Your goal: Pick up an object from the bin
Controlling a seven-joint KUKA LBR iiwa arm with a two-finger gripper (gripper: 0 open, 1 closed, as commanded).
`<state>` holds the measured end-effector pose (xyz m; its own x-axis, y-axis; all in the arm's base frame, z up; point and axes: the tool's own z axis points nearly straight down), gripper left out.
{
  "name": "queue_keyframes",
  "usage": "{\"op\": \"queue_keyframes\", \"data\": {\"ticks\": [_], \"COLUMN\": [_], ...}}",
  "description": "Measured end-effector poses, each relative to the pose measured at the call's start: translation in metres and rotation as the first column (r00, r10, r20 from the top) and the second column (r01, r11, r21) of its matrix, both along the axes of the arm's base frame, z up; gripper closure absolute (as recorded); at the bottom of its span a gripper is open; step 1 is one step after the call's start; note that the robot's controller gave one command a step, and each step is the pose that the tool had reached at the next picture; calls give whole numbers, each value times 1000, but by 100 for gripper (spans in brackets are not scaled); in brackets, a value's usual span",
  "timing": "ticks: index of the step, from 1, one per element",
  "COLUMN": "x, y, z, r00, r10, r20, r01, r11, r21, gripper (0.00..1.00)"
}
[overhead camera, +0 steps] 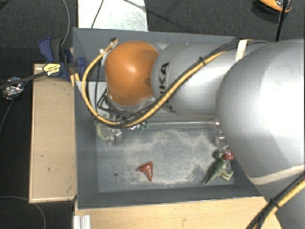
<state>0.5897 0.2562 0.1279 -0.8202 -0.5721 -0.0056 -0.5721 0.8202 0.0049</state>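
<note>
In the camera view the claw (109, 131) hangs under the arm's orange cover near the far-left corner of the bin (86, 175). Whether it is released or clenched I cannot tell. The nearest thing, a small red cone-shaped piece (146, 170), lies apart by the near wall. It looks light, stiff and perhaps slippery, so take it across the wider end. A green toy figure (217, 171) lies near-right.

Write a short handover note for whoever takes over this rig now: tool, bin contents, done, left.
Tool: low at the left of the bin, under the orange wrist cover; open or shut cannot be told.
Things: small red cone-shaped piece on the floor near the front wall; green toy figure front right, beside the arm.
Done: nothing seen lifted.
Left: grasp one thing and raise it.
</note>
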Motion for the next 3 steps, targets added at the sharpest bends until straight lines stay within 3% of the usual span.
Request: {"op": "queue_keyframes", "data": {"ticks": [1, 2, 3], "x": [2, 1, 4], "y": [1, 1, 2], "z": [16, 16, 44], "r00": [1000, 1000, 1000], "r10": [-4, -8, -13], "r20": [12, 8, 21], "r01": [4, 8, 13], "r11": [1000, 1000, 1000], "r21": [7, 6, 13], "gripper": [100, 100, 100]}}
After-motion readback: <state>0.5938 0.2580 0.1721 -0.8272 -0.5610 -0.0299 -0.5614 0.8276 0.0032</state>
